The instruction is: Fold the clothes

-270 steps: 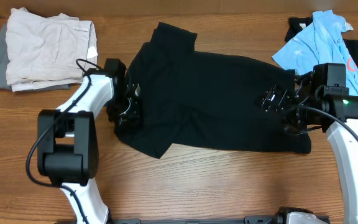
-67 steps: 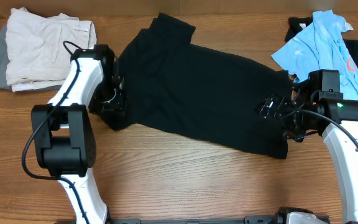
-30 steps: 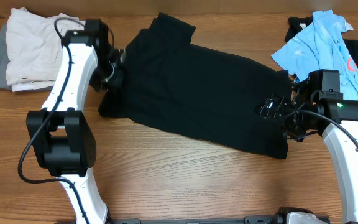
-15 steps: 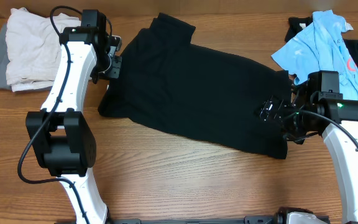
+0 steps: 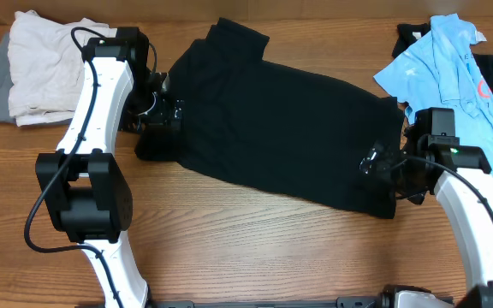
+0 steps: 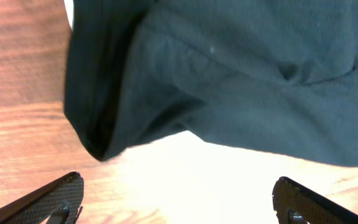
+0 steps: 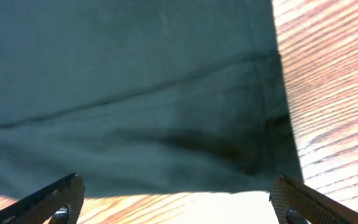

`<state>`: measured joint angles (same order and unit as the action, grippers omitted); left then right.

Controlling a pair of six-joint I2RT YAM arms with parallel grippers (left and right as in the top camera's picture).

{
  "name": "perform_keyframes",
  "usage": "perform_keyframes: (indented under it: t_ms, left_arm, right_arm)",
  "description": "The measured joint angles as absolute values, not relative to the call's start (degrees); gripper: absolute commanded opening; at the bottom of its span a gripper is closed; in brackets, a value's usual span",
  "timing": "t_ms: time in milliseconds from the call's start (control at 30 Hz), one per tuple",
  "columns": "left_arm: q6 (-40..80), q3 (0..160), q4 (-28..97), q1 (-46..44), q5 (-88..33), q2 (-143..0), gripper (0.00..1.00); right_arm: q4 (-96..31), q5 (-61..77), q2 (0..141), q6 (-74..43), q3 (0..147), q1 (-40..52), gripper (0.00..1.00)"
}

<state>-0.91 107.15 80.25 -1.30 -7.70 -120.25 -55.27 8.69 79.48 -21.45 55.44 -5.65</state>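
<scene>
- Shirt (image 5: 272, 128) lies spread flat, ready for folding.
- Left gripper (image 6: 176, 200) is wide open and empty, just off the shirt's edge.
- Right gripper (image 7: 176, 200) is open at the opposite edge, probably poised to pinch it.

Table (image 5: 255, 248): wood with plain grain, smooth, showing a bright sheen in the wrist views. Shirt (image 5: 272, 128): black cloth, matt, softly creased, with a stitched hem. Polo (image 5: 439, 60): light blue cloth, smooth. Beige garment (image 5: 54, 60): matt cloth, crumpled. Left arm (image 5: 101, 94) and right arm (image 5: 478, 222): smooth white shells, apparently plastic, slightly glossy, with matt black joints.
</scene>
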Motion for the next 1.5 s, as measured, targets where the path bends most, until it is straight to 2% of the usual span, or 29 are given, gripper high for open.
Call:
perform_keyframes:
  t_ms: [400, 600, 933, 1067, 1200, 1367, 1500]
  left_arm:
    - [0.3, 107.2, 82.0, -1.3, -8.4, -120.2, 1.0]
    - [0.4, 107.2, 81.6, -1.3, -8.4, -120.2, 1.0]
    - [0.5, 107.1, 81.2, -1.3, -8.4, -120.2, 1.0]
    - [0.5, 106.7, 81.1, -1.3, -8.4, -120.2, 1.0]
    - [0.5, 105.4, 80.3, -1.3, -8.4, -120.2, 1.0]
    - [0.5, 104.5, 79.5, -1.3, -8.4, -120.2, 1.0]
    - [0.5, 104.5, 79.5, -1.3, -8.4, -120.2, 1.0]
  right_arm:
    - [-48.1, 6.1, 88.8, -22.1, 55.2, -8.7, 0.98]
    - [-46.0, 3.4, 89.0, -22.2, 55.1, -11.4, 0.8]
    - [-45.3, 2.7, 93.7, -22.5, 55.1, -12.4, 0.82]
    - [-44.3, 2.7, 96.5, -22.4, 55.1, -12.4, 0.79]
    - [-44.1, 2.7, 98.1, -22.4, 55.1, -12.4, 0.72]
    - [-43.5, 2.7, 98.3, -22.3, 55.1, -12.4, 0.56]
    - [-43.4, 2.7, 98.3, -22.4, 55.1, -12.4, 0.48]
